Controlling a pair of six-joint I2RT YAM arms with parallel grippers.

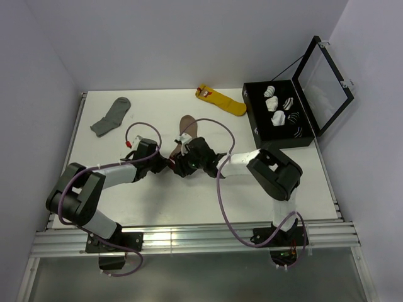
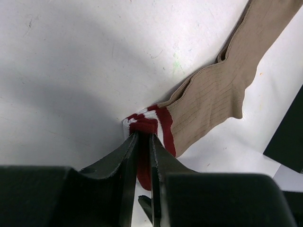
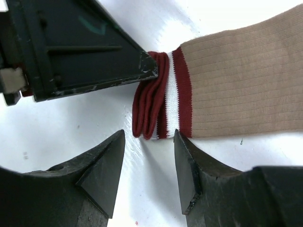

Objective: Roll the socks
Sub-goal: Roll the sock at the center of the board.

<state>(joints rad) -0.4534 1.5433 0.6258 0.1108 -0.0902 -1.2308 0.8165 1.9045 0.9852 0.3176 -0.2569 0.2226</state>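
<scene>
Tan sock: I saw the tan sock (image 1: pixel 187 126) lying flat on the white table (image 1: pixel 189 201), near the middle. Its foot pointed toward the far edge and its dark red and white striped cuff lay nearest the arms.
Cuff: In the right wrist view the tan sock (image 3: pixel 236 80) had its red cuff bunched into folds at the left end. The ribbed tan part ran off to the right.
Left gripper: I had the left gripper (image 2: pixel 143 135) nearly closed, its two fingers pinching the red cuff edge of the tan sock (image 2: pixel 213 94). From above, the left gripper (image 1: pixel 169 165) sat low at the sock's near end.
Right gripper: The right gripper (image 3: pixel 149 137) stood partly open and gripped nothing. One finger sat on each side of the cuff's near edge, and I could not tell whether they touched the fabric. In the overhead view the right gripper (image 1: pixel 182 165) was just beside the left one.
Grey sock: A grey sock (image 1: pixel 111 117) lay at the far left, well apart.
Yellow sock: A yellow sock (image 1: pixel 220 100) lay by the far edge.
Black case: A black case (image 1: pixel 255 116) stood at the far right with its lid up. Rolled white socks (image 1: pixel 277 107) lay inside it.
</scene>
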